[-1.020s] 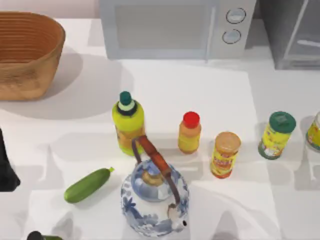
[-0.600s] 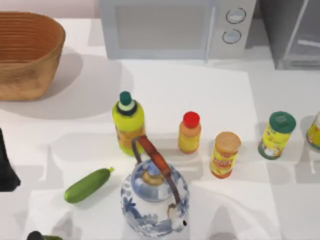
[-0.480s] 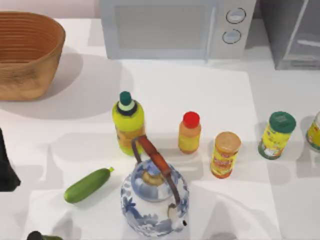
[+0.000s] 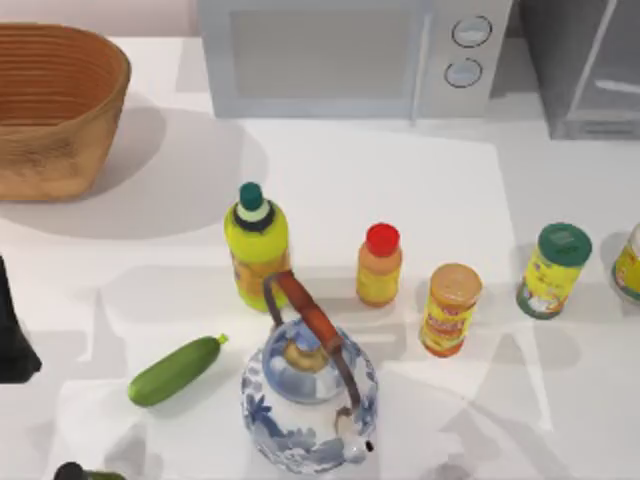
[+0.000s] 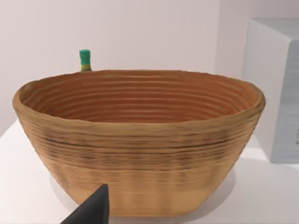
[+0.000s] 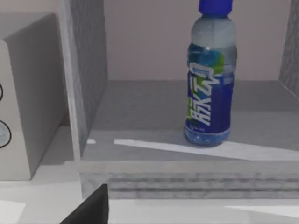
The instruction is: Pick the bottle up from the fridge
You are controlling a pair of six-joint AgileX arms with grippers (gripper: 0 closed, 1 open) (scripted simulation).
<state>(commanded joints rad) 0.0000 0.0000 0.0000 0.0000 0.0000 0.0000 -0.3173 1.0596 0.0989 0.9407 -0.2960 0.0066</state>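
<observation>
Upright, the bottle (image 6: 209,79) stands inside the fridge (image 6: 88,84); neither claw's grip can be told

bottle (image 6: 208,88) upright inside fridge (image 6: 88,93)

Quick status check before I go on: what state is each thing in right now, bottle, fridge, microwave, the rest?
bottle: upright inside the fridge, blue cap on, not gripped.
fridge: interior open to the right wrist camera.
microwave: door shut.
basket: upright, holds nothing visible.
teapot: upright, handle raised.
yellow-green bottle: upright, capped.
orange bottle: upright, capped.
cucumber: lying flat.
</observation>
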